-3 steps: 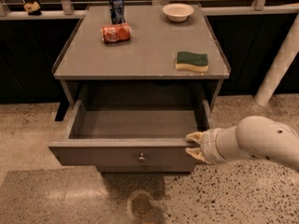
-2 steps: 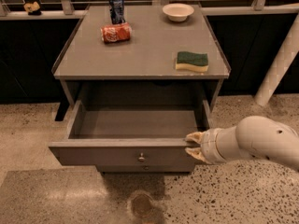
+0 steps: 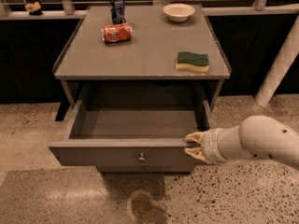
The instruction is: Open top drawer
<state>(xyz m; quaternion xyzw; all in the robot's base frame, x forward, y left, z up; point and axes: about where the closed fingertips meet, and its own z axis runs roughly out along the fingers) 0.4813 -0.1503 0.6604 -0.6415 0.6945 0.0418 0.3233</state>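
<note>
Below the front edge of the bench (image 3: 149,50), the top drawer (image 3: 103,154) stands pulled out — I see my gripper (image 3: 193,145) at its front's right end, fingers (image 3: 192,136) spread, tips touching it.

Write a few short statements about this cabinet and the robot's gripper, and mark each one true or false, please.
1. The top drawer is pulled out. True.
2. A sponge lies inside the drawer. False: the sponge lies on the cabinet top, and nothing shows inside the drawer.
3. The gripper is at the right end of the drawer front, as the camera sees it. True.
4. The red can stands upright. False: the red can lies on its side; the blue can behind it stands upright.
5. The gripper is holding the bowl. False: the bowl sits on the cabinet top near its back edge, far from the gripper.
</note>
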